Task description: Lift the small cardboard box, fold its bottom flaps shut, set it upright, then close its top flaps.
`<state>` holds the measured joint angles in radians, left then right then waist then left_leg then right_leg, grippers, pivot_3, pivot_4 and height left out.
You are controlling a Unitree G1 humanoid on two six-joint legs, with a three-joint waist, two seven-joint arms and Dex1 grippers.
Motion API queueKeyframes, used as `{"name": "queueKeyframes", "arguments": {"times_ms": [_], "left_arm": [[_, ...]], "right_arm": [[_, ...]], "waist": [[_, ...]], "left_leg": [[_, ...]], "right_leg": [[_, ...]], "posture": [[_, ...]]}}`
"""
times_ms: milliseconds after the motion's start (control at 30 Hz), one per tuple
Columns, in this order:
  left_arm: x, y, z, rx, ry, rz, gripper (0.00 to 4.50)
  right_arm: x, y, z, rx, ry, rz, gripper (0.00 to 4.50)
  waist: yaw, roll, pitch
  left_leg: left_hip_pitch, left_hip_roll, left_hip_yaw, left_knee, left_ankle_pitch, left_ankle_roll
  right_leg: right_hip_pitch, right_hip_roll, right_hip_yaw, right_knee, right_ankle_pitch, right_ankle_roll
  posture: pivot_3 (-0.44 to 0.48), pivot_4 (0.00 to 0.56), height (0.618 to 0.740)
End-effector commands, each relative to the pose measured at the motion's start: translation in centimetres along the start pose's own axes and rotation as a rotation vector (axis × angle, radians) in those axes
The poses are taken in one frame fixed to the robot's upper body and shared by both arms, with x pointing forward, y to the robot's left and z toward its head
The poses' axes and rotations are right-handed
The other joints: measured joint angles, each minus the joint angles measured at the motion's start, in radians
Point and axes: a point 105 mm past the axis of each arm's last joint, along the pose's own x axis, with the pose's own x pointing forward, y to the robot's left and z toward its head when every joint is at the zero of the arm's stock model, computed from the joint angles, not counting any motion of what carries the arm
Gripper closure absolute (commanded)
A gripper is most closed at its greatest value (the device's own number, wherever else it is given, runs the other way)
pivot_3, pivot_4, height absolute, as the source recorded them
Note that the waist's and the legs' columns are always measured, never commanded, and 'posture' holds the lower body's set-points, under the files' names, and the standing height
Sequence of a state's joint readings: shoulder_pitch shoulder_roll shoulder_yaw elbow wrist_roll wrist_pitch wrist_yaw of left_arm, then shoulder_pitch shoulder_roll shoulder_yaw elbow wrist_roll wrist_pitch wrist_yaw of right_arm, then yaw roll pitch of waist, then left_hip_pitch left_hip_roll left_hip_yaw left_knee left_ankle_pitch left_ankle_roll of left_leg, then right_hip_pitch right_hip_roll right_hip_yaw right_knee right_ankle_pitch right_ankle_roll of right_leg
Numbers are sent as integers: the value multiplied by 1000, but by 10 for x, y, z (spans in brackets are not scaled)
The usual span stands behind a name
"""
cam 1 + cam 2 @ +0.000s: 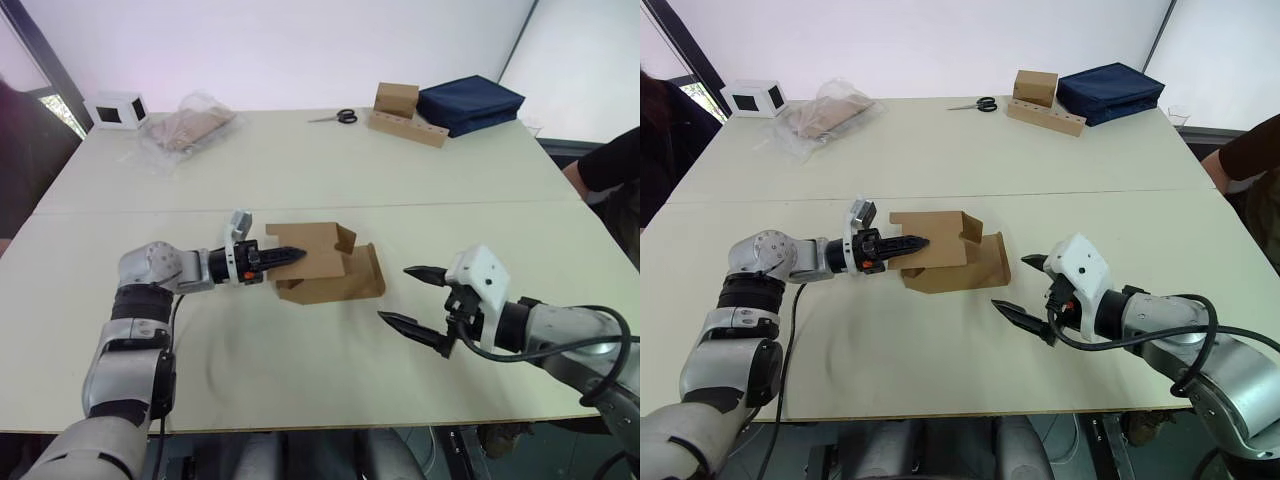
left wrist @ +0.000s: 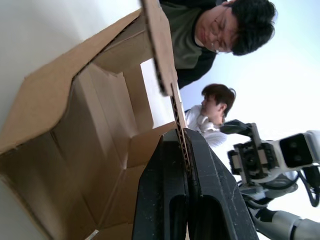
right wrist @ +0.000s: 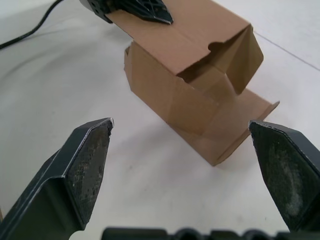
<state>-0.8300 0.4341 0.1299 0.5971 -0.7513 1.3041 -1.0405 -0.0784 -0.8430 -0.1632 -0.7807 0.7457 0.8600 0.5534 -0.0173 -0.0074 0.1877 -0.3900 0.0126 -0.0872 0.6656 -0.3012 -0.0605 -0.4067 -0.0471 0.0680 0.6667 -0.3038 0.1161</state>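
Pale table, bright, perhaps white, walls.

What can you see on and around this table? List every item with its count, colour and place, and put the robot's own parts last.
small cardboard box: one, brown, near middle of table, flaps open
white cube: one, white with dark window, far left corner
plastic bag: one, clear with tan contents, beside the cube
scissors: one pair, dark handles, far edge
wooden block with holed strip: one, brown, far right
fabric case: one, navy, far right corner
table: one, cream
people: two, beyond the table, in the left wrist view
left end effector: one, black, clamped on a box panel
right end effector: one, black, open, right of box
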Motion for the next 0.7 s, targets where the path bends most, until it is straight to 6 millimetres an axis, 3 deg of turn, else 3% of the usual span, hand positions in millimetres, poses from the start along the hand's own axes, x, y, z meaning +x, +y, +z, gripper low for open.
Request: {"name": "queueKeyframes", "arguments": {"times_ms": [33,233,333,467,667,700], "left_arm": [[-2,-16,10,107,-11,-29,4474],[-10,-48,41,472,-187,-68,4474],[-13,-70,44,623,-149,-117,4474],[-17,-99,54,848,-82,-142,4474],[-21,-130,67,1010,-38,-213,4474],[-22,-134,69,1024,-35,-222,4493]], "right_arm": [[-1,-4,9,-12,-61,-26,0],[-8,-35,25,61,-237,-178,0],[-13,-55,36,96,-332,-257,0],[-19,-76,70,236,-563,-275,0],[-21,-84,121,344,-795,-158,0],[-22,-84,128,344,-817,-144,258]], "waist": [[0,0,0],[2,0,0],[1,0,0],[-2,0,0],[-4,0,1],[-4,1,1]], "left_leg": [[0,0,0,0,0,0],[0,0,0,0,2,-4],[0,0,0,0,2,-4],[0,0,0,0,2,-4],[0,0,1,-1,2,-3],[0,0,1,-1,2,-3]], "right_leg": [[0,0,0,0,0,0],[0,-1,0,0,0,0],[0,0,0,0,0,0],[-1,0,0,0,0,0],[-1,-1,0,0,0,0],[-1,-1,0,0,0,0]], "posture": [[0,150,740],[0,150,740],[0,150,740],[0,150,740],[0,150,740],[0,150,740]]}}
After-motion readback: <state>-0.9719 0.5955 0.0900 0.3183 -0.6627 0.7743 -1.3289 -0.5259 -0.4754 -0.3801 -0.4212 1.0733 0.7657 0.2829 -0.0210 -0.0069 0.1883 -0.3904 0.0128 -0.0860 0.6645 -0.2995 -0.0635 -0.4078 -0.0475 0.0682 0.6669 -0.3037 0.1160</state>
